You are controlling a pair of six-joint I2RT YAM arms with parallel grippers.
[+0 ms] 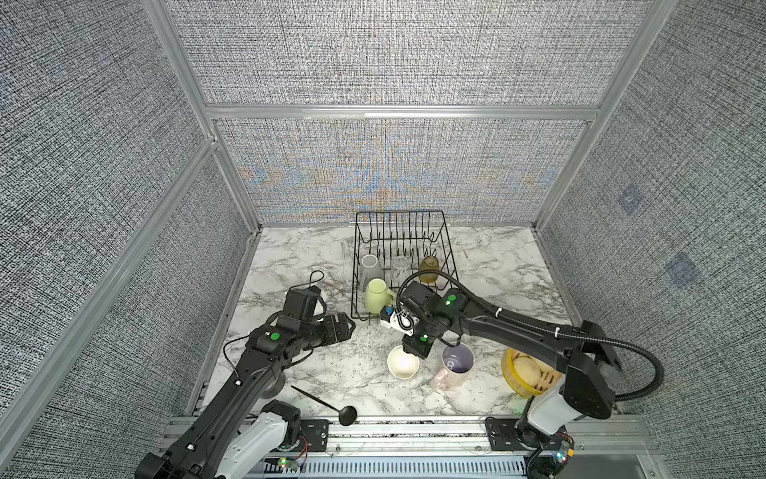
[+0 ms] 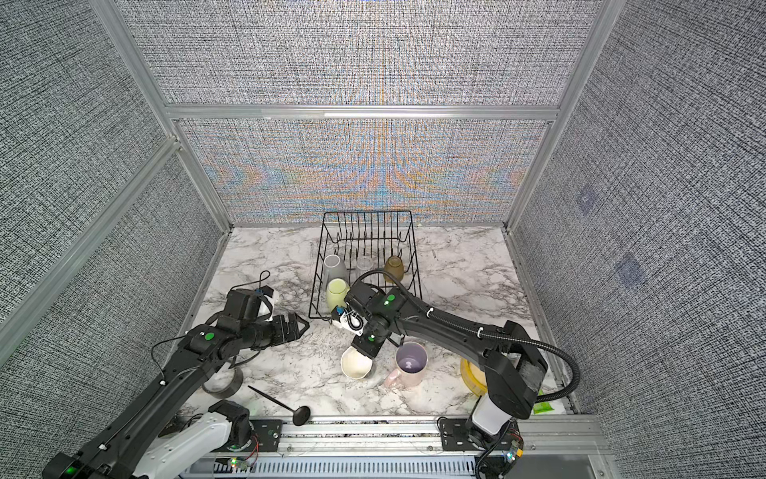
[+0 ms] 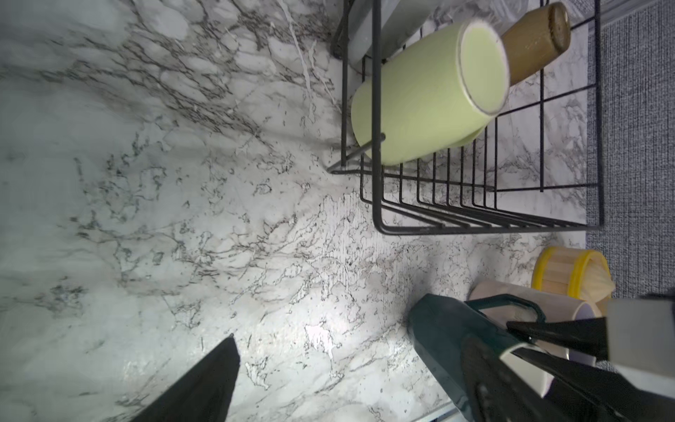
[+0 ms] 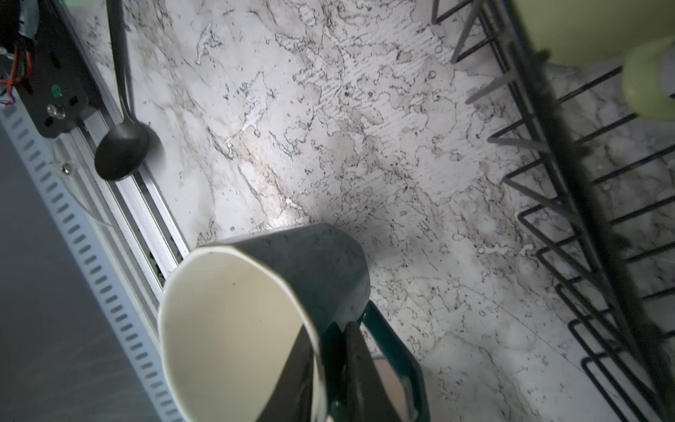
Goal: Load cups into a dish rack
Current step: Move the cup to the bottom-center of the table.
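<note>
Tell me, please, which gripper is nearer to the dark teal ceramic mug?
Right. The right gripper grips the wall of the dark teal ceramic mug beside its handle; the left gripper hangs open, apart, by the black wire dish rack.

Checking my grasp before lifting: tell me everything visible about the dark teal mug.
The dark teal mug is ceramic-looking, faceted, cream inside, with a loop handle. It sits mouth-up, tilted, over the marble table, before the dish rack, beside the pink mug. The right gripper pinches its wall by the handle, one finger inside; base contact is unclear.
</note>
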